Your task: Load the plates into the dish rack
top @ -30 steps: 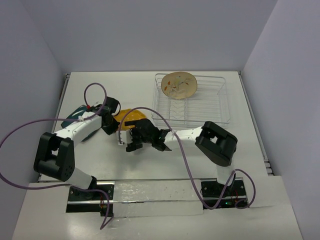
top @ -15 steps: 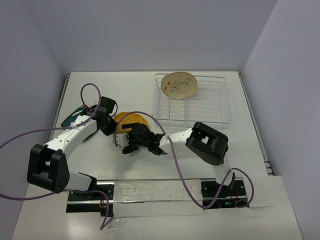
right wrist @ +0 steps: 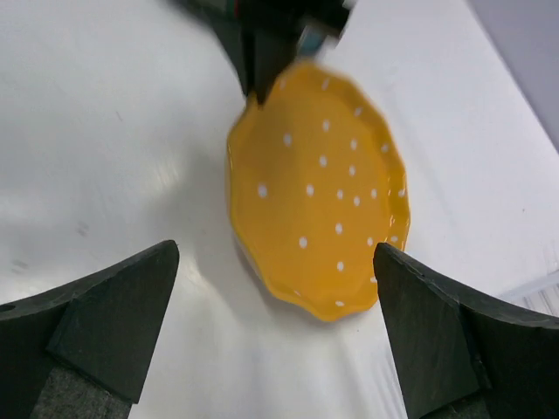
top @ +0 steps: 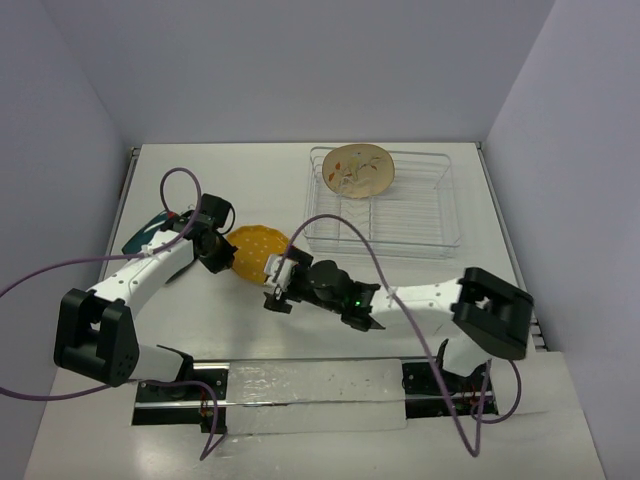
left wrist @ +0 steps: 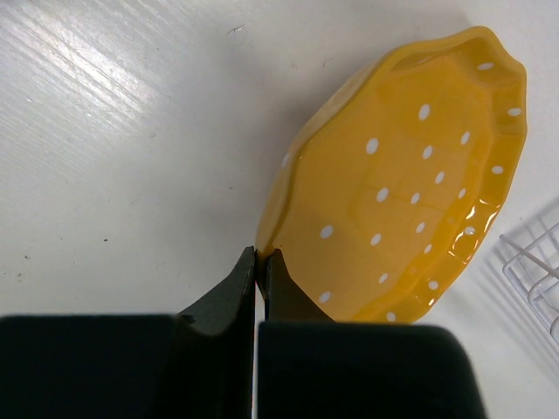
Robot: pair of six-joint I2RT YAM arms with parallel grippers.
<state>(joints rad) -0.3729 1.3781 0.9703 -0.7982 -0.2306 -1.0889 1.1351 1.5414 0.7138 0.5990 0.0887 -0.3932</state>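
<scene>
Table (top: 250, 180): white, carrying all items.

Dish rack (top: 455, 200): silver wire, standing at the far right of the table. One corner shows at the right edge of the left wrist view (left wrist: 533, 271).

Cream plate (top: 358, 171): floral marks, standing on edge in the far left end of the rack, leaning slightly. The remaining dividers hold nothing.

Yellow plate (top: 252, 250): scalloped rim, white dots, out on the table left of the rack and near its front left corner, between the two grippers. In the left wrist view (left wrist: 410, 192) it sits tilted, its dotted face turned toward the right arm. Whether its far edge touches the table cannot be told.

Teal plate (top: 140, 238): near the left edge of the table, largely hidden behind the left arm; only a dark sliver shows.

Left gripper (left wrist: 260, 262): pinched tight on the near rim of the yellow plate, the fingers almost meeting over the thin edge. From the right wrist view it appears at the plate's top rim (right wrist: 258, 52).

Right gripper (right wrist: 275, 253): spread wide, holding nothing, facing the yellow plate (right wrist: 323, 209) with a finger to either side of it in view, clear of it. From above it lies just beside the plate's near right edge (top: 278, 285).
</scene>
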